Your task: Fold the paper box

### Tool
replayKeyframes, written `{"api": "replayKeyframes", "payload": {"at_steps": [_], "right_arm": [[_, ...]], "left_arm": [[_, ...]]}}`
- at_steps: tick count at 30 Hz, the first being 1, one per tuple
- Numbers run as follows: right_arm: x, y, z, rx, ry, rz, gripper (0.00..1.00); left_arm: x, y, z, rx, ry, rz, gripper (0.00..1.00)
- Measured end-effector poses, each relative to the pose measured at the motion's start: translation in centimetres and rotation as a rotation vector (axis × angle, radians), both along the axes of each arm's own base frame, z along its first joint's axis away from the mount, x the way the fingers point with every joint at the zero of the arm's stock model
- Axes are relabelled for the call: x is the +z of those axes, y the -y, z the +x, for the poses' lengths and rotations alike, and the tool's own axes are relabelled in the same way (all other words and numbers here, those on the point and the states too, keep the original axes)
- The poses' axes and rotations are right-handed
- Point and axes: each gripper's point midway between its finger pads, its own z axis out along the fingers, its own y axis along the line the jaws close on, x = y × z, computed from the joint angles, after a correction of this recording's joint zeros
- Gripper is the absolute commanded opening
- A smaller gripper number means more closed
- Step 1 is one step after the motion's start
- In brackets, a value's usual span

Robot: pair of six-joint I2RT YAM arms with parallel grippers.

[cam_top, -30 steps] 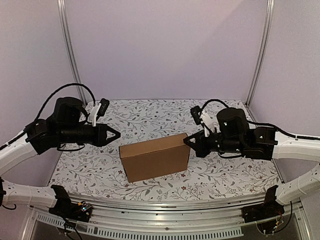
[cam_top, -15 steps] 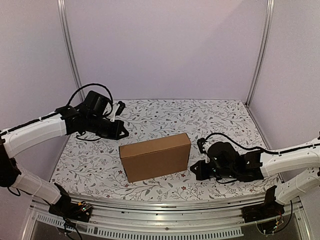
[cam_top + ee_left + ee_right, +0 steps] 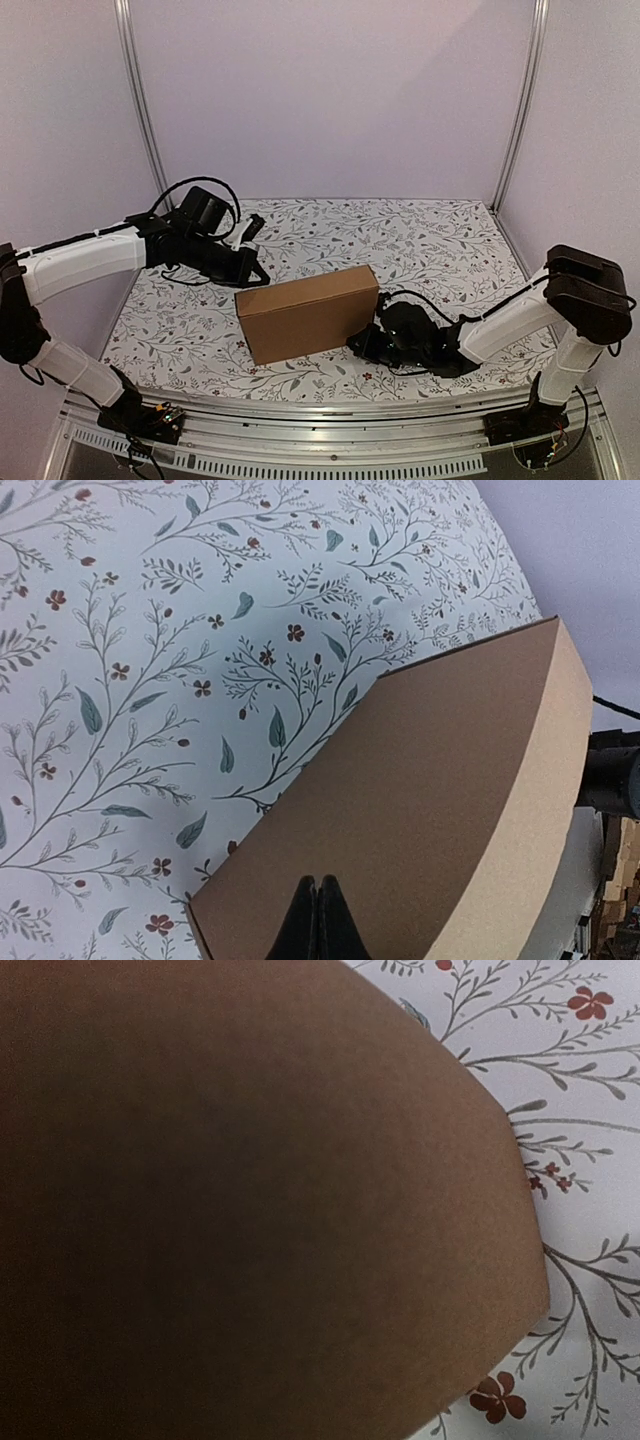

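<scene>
The paper box (image 3: pixel 308 312) lies on the flowered table (image 3: pixel 430 240), about midway between the two arms. It already reads as a finished shape, a shallow closed block with its lid down flat. From above, no flap or tab sticks out along the far edge, the top or the near face. By that showing the folding itself looks done, or very nearly so.

The left gripper (image 3: pixel 260 279) sits at the box's far left corner. In its own wrist view the two fingertips (image 3: pixel 318 920) are pressed together with nothing between them, and their point is over the box's far long side near that corner. Whether the point touches the cardboard or hangs just above it I cannot tell.

The right gripper (image 3: pixel 364 343) is low at the box's near right corner, pushed up close to the end wall. Its wrist view shows only brown cardboard, dark and very near, with a strip of table past the box's edge. The fingers are not seen there, and from above they are small, but its jaws are shut.

The box's right end is hidden behind that arm. What remains is probably a last press or tuck there, if a tab is unseated, and then drawing both arms away.
</scene>
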Motion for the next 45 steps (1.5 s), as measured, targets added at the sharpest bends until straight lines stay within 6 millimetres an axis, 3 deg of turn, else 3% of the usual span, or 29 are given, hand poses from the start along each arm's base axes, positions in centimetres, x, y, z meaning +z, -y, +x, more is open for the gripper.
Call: {"api": "replayKeyframes", "payload": {"at_steps": [3,7,17,26,33,39,45], "right_arm": [[-0.8,-1.2,0.7,-0.033,-0.034,0.053,0.0],[-0.4,-3.0,2.3,-0.067,-0.049,0.135,0.0],[1.2,-5.3,8.7,-0.148,-0.033,0.26,0.0],[1.8,-7.0,11.5,-0.149,-0.011,0.288,0.0],[0.7,-6.2,11.4,-0.12,-0.01,0.238,0.0],[-2.6,-3.6,10.0,-0.097,-0.038,0.118,0.0],[-2.7,-0.5,8.7,-0.086,-0.034,0.065,0.0]], "left_arm": [[0.1,0.3,-0.2,-0.015,-0.007,-0.015,0.0],[0.0,0.4,-0.4,-0.022,-0.01,-0.025,0.0],[-1.5,-0.2,-1.4,-0.015,-0.043,-0.02,0.0],[-0.1,0.3,-1.1,0.004,-0.017,-0.077,0.0],[0.9,1.6,-1.0,-0.011,-0.014,-0.139,0.0],[0.9,4.9,-1.4,-0.075,-0.022,-0.162,0.0],[0.3,7.8,-1.4,-0.12,-0.034,-0.184,0.0]]}}
